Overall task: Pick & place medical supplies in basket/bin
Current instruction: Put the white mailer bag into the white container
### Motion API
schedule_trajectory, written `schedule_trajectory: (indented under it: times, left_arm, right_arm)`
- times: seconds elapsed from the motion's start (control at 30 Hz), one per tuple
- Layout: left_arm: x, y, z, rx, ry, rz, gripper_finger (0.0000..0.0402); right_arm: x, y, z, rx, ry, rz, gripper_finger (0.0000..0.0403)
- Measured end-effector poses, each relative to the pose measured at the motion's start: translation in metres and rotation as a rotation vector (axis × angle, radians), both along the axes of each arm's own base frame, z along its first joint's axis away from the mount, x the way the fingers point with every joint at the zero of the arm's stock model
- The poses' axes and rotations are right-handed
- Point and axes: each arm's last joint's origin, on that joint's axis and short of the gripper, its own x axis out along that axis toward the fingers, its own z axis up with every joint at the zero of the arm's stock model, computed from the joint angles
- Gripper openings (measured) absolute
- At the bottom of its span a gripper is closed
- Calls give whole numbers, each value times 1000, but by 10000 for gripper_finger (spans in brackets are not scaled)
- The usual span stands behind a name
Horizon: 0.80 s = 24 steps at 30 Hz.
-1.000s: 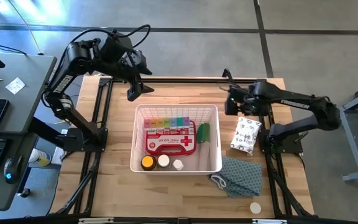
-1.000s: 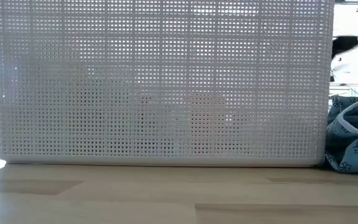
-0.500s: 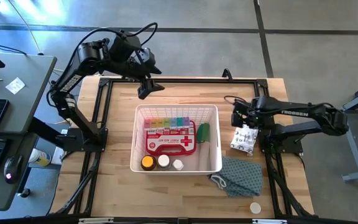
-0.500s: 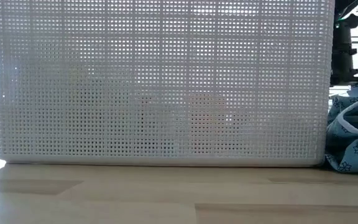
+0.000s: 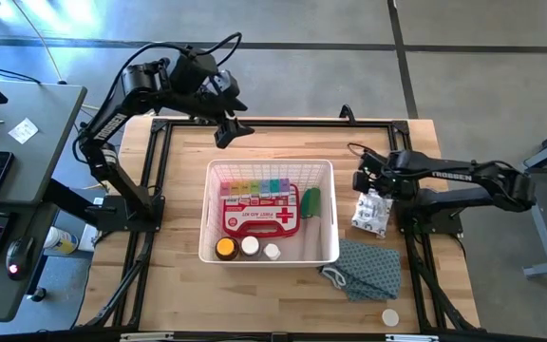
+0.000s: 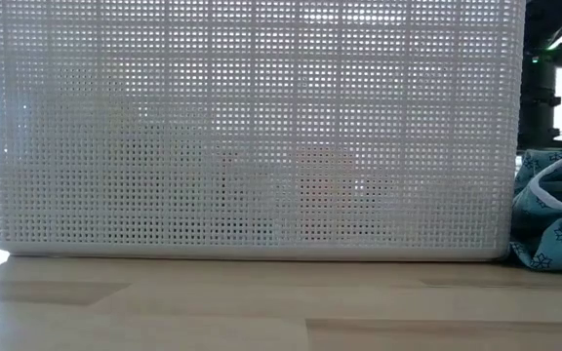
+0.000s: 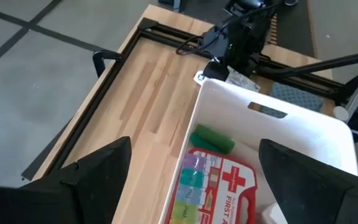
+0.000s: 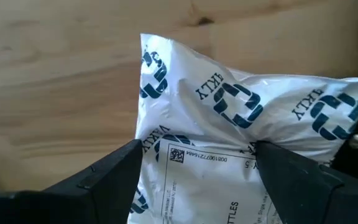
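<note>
The white lattice basket (image 5: 323, 169) stands mid-table and fills the low view (image 6: 252, 127). Inside it lie the red first-aid case (image 5: 259, 218), the rainbow pill organiser (image 5: 254, 187), a green roll (image 5: 310, 200) and small bottles (image 5: 248, 247). To the basket's right, a white bag printed with blue logos (image 5: 374, 215) lies flat on the table. My right gripper (image 5: 367, 188) is open and low over the bag's far end; in its wrist view (image 8: 197, 180) the bag (image 8: 229, 118) fills the gap between the fingers. My left gripper (image 5: 232, 129) hangs open above the table's far part, beyond the basket (image 7: 278, 134). My right gripper comes down on the white bag's far end (image 8: 185, 149) from above, one open finger (image 8: 107, 174) on each side of it. I cannot tell whether the fingers touch the bag, which lies flat on the table.
A blue-green star-printed cloth pouch (image 5: 364, 269) lies near the basket's near right corner and shows in the low view (image 6: 554, 219). A small white round thing (image 5: 389, 317) sits at the near right edge. Black frame rails (image 5: 160, 190) run along the table's sides.
My right gripper has moved toward the near edge and down, from beyond the white bag to right over its far end. My left gripper has swung a little toward the table's right, staying high. The bag and the basket have not moved.
</note>
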Motion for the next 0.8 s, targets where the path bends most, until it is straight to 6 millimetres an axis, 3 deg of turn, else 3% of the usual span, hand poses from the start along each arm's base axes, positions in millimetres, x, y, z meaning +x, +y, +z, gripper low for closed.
schedule_trajectory:
  times: [0.13,0.3,0.43,0.8]
  left_arm:
    - [0,0,0,-6,-3,6,385]
    - [0,0,0,4,-1,-2,385]
    - [0,0,0,2,0,-7,385]
    - [-3,-2,-4,-22,44,-22,385]
  right_arm:
    - [13,-8,12,-104,-79,27,303]
    - [36,-21,22,-247,-314,28,303]
    - [42,-24,27,-296,-387,47,303]
    - [26,-14,21,-183,-236,143,302]
